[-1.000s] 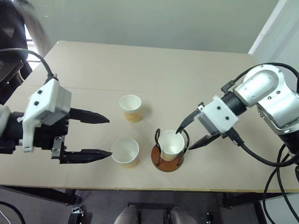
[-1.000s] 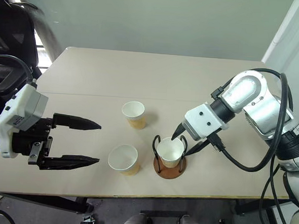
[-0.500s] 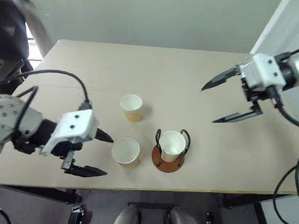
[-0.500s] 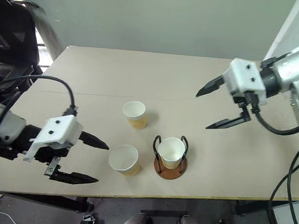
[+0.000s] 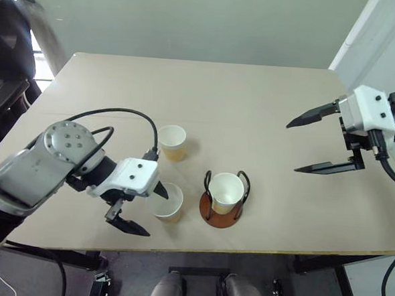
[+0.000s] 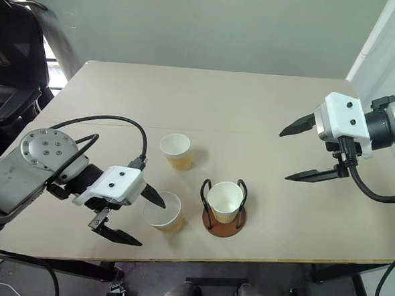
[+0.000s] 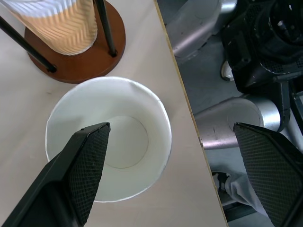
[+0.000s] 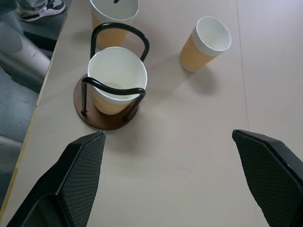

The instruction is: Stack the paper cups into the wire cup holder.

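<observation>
While the beige counter point(image 5: 254, 98) carries all the task items near its front edge, both arms stand over it from opposite sides. Left end effector point(image 6: 134, 215) sits low at the near left with its two black fingers spread wide, one fingertip over the open mouth of the nearest paper cup point(image 6: 164, 212), the other finger beyond the counter's near edge; nothing is gripped. Right end effector point(image 5: 308, 145) hangs above the far right of the counter, well apart from the cups, fingers likewise spread wide and holding nothing. Wire cup holder point(image 5: 220, 210), a reddish-brown disc with black wire loops standing upright, sits just right of the nearest cup. One paper cup point(image 5: 227, 191) stands upright inside the loops, mouth up. A third cup point(image 5: 172, 142) stands upright farther back and to the left of the holder, apart from the other two.
</observation>
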